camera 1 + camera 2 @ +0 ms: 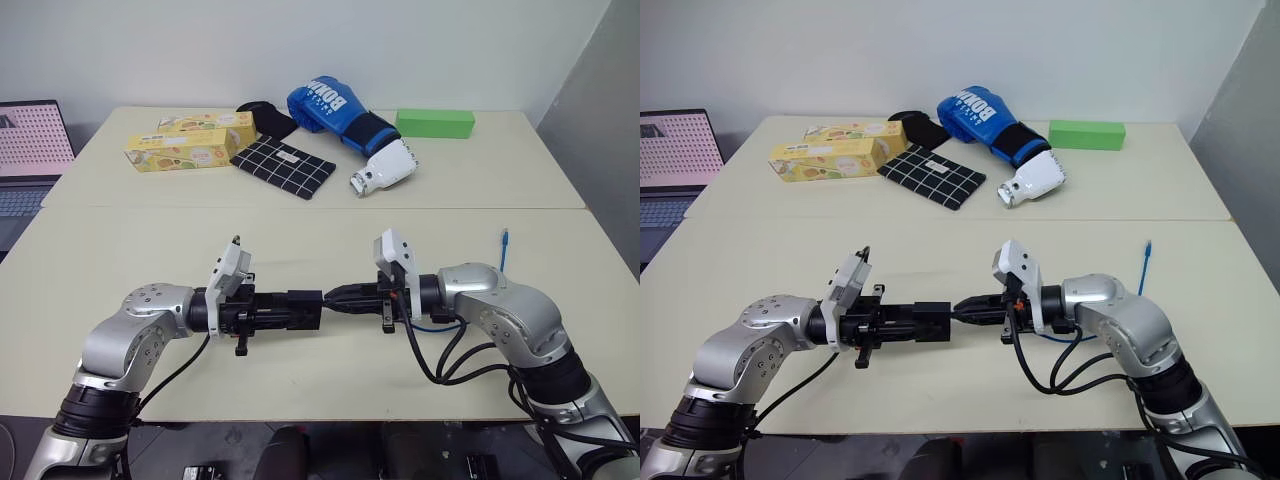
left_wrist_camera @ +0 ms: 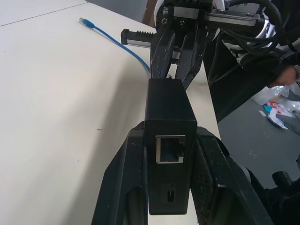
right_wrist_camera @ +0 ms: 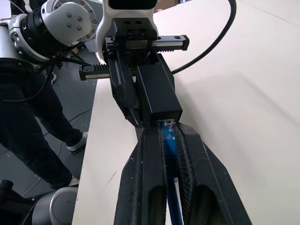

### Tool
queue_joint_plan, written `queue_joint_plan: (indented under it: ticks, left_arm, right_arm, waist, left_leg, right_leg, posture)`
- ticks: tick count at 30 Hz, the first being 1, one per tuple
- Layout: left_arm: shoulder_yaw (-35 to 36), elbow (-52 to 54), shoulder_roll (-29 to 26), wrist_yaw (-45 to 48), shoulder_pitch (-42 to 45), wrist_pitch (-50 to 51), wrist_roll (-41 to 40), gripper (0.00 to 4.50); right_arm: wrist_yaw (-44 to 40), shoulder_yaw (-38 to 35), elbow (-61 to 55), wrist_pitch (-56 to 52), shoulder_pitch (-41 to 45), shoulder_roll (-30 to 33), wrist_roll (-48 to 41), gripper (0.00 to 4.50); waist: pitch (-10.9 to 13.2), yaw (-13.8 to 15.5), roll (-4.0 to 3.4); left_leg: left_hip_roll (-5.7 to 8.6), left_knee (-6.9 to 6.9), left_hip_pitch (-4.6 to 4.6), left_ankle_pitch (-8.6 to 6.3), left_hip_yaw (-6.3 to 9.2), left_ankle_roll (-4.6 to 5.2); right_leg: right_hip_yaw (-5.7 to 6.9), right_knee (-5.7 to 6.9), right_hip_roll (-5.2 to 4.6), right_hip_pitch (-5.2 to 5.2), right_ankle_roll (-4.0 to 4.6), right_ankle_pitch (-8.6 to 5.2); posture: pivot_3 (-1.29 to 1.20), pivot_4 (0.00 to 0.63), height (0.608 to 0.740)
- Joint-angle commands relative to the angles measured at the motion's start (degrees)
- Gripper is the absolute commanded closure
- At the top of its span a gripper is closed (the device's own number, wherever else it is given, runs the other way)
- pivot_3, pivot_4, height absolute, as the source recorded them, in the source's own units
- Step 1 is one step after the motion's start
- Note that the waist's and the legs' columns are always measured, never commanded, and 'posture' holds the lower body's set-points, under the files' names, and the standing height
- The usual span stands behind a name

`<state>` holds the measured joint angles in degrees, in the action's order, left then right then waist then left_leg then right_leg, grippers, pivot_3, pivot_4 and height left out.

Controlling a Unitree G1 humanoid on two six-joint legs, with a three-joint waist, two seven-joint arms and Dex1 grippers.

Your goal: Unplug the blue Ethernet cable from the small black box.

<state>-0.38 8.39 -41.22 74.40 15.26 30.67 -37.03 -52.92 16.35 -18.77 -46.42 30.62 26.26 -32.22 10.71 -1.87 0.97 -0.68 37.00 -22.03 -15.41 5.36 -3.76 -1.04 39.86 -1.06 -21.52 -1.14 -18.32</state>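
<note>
The left gripper [image 1: 300, 308] clamps the small black box [image 2: 168, 112] above the table [image 1: 120, 260]. The right gripper [image 3: 169, 136], closed on the blue Ethernet cable [image 3: 169, 140], meets the box's far end (the plug itself is hidden). The cable's loose end lies beyond.

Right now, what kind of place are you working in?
Probably a lab or office test bench: pale tables against a plain wall, a laptop alongside, and assorted props like a boxing glove and green block.
</note>
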Motion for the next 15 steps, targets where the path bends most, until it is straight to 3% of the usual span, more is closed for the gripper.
queue_joint_plan:
  ticks: [1, 4, 15]
  left_arm:
    - [0.91, 0.97, 0.24, 0.34, 0.38, -1.00, -0.58, 3.71]
    - [0.85, 0.93, 0.59, 0.35, 0.20, -1.27, -0.57, 3.71]
    - [1.09, 0.65, 1.52, 0.29, 0.95, -0.95, -1.06, 3.71]
  right_arm:
    - [-0.90, -1.54, -0.62, 0.07, 0.90, -0.70, -2.12, 3.55]
    - [-0.05, -4.01, -1.53, -2.55, -0.01, -0.81, -4.85, 2.83]
    - [2.92, -4.55, -2.80, -4.20, -3.62, -1.69, -6.70, 2.81]
  waist:
    - [0.00, 0.00, 0.00]
    - [0.00, 0.01, 0.00]
    - [0.00, -0.02, 0.00]
  left_leg:
    - [0.00, 0.00, 0.00, 0.00, 0.00, 0.00]
    - [0.00, 0.00, -0.01, 0.00, 0.01, 0.00]
    - [0.00, 0.00, -0.01, 0.00, -0.01, 0.00]
  right_leg:
    - [0.00, 0.00, 0.00, 0.00, 0.00, 0.00]
    - [0.00, 0.00, 0.00, 0.00, 0.00, 0.00]
    - [0.00, -0.01, 0.00, 0.00, 0.00, 0.00]
  posture:
    - [0.00, 0.150, 0.740]
    - [0.00, 0.150, 0.740]
    - [0.00, 0.150, 0.740]
